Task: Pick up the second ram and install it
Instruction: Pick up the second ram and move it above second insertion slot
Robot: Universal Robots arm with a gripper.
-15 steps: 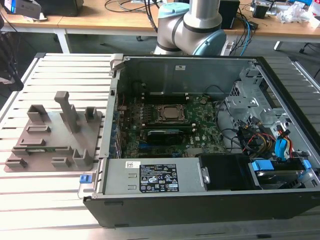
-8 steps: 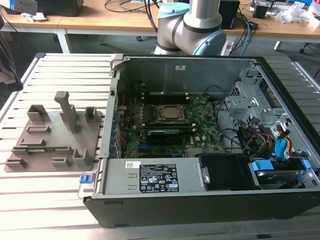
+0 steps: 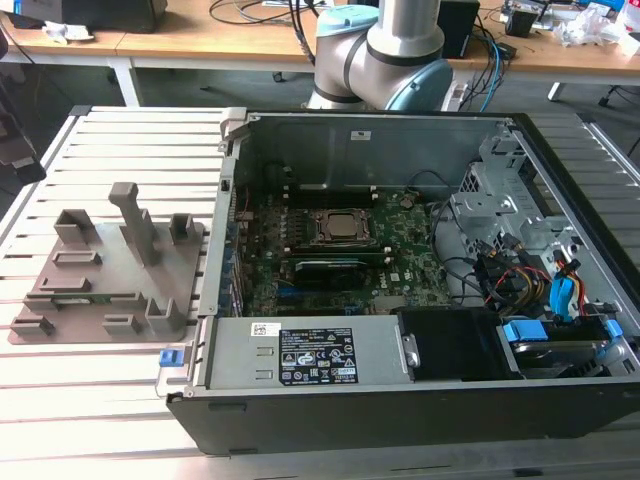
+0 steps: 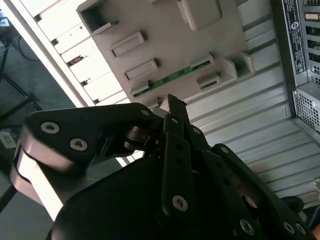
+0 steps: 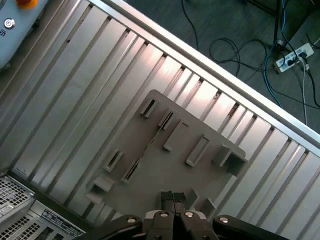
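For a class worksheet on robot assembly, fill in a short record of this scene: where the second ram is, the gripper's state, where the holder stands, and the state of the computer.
second ram: in a slot of the grey holder, not yet picked up
gripper: shut, empty, above the holder
holder position: on the slatted table, to the exterior view's left of the computer case
computer case: open, motherboard exposed
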